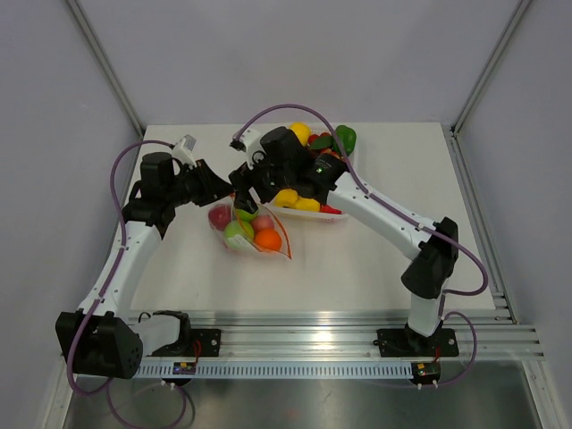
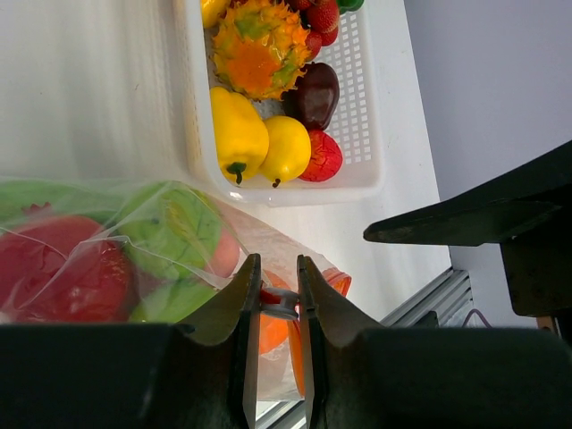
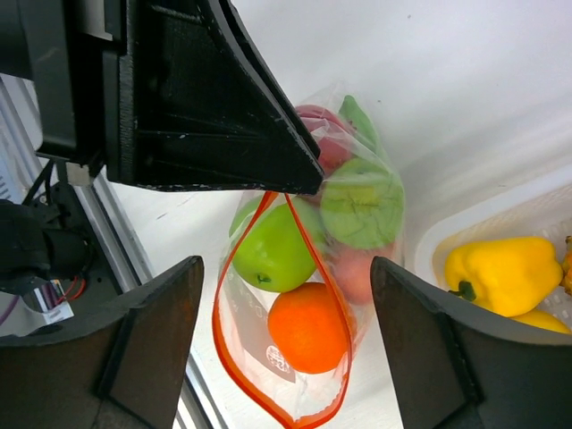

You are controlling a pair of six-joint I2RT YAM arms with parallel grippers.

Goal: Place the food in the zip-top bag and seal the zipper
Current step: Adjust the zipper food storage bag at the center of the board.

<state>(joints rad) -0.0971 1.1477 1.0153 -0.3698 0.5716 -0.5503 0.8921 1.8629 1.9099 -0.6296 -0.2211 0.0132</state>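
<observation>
Left gripper (image 2: 277, 286) clamped the thin orange-red zipper strip (image 3: 221, 304) of the clear crinkly plastic bag (image 3: 259, 357), which held glossy toy fruits (image 3: 308, 326). Right gripper (image 3: 286, 264) hung over the bag, jaws spread, grasping nothing.

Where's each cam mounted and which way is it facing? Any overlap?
Top external: above and behind the bases, looking down on the table; left arm and right arm show whole.
Left wrist: on the left gripper, facing the white tray; own fingers pinch the zip-top bag rim.
Right wrist: on the right gripper, looking down onto the bag's open mouth; own fingers spread.
Shared: both wrist views catch the bag and the tray's yellow pepper.
</observation>
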